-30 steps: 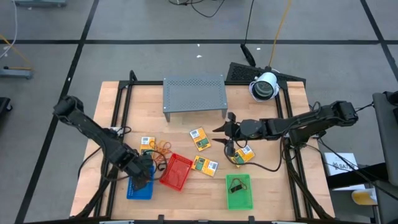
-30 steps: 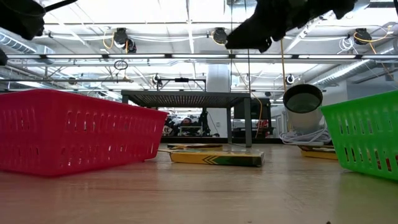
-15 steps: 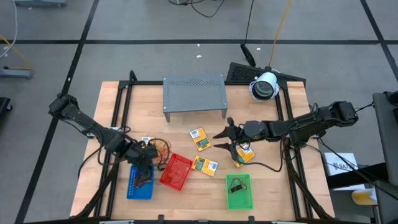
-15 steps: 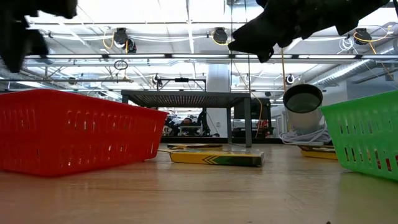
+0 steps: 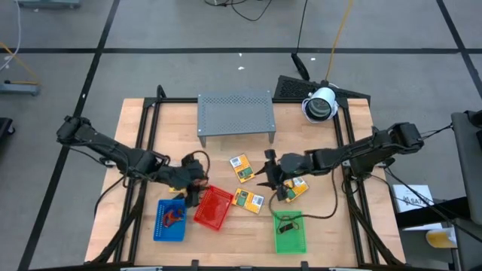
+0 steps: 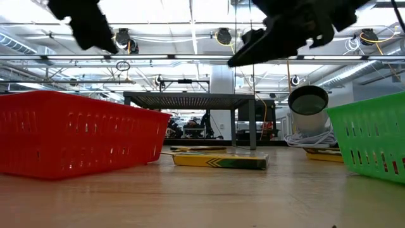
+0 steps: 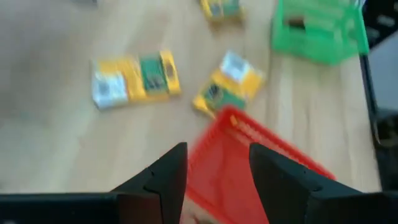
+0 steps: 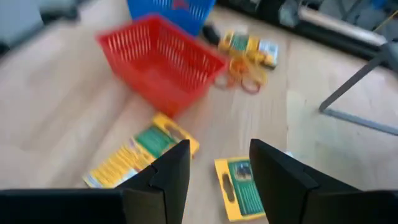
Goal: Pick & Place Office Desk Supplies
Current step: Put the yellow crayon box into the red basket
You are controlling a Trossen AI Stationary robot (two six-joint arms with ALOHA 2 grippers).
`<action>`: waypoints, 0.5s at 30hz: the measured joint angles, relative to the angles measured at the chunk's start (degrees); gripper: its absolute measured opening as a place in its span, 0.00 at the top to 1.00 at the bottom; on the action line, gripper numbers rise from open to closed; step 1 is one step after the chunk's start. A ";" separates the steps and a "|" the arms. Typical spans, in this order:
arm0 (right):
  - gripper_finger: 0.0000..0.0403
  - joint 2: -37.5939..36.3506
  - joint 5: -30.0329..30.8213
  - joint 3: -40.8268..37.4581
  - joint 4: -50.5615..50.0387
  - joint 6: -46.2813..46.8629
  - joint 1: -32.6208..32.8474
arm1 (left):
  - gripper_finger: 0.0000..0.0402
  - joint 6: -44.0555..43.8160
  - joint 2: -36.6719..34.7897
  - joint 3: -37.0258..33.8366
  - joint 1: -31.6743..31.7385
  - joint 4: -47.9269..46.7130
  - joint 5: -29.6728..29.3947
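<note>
We see our left gripper (image 5: 197, 190) spread and empty at lower left, above the red tray (image 5: 213, 208); our right gripper (image 5: 268, 175), also spread, hovers mid-frame beside yellow packets (image 5: 248, 199).

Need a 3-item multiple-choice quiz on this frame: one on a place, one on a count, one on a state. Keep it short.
1. The red mesh tray lies where?
A. between the blue tray and the green tray
B. on top of the grey rack
C. beyond the rack

2. How many mesh trays are on the table?
A. two
B. three
C. five

3. What is the right gripper doing?
A. shut on a packet
B. open and empty, above the yellow packets
C. resting inside the green tray

Answers: 1 A, the high view shows blue, red, green in a row along the near edge. 2 B, one of each colour shows. 3 B, the right wrist view shows its fingers apart with nothing between them.
</note>
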 joint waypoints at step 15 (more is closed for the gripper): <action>0.62 15.49 4.55 7.46 -8.90 -7.47 -0.11 | 0.55 15.01 -0.20 0.04 4.50 20.31 -14.97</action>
